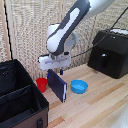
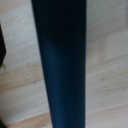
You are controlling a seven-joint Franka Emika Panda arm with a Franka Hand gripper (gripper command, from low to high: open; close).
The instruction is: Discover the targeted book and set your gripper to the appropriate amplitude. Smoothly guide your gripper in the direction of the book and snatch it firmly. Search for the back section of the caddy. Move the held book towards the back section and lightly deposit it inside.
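Note:
My gripper (image 1: 56, 68) hangs from the white arm over the middle of the wooden table and is open at the top edge of the navy book (image 1: 57, 85). The book stands upright on the table. In the wrist view the book (image 2: 62, 65) fills the middle as a dark band over the wood, and my fingers are hidden. The black caddy (image 1: 31, 91) stands at the exterior view's left, beside the book. Its back section (image 1: 11, 75) lies beyond the inner divider (image 1: 14, 93) and looks open.
A red cup (image 1: 42, 84) stands between the caddy and the book. A blue bowl (image 1: 79, 87) sits on the table to the exterior view's right of the book. A glossy black appliance box (image 1: 111, 52) with a cable stands at the far right.

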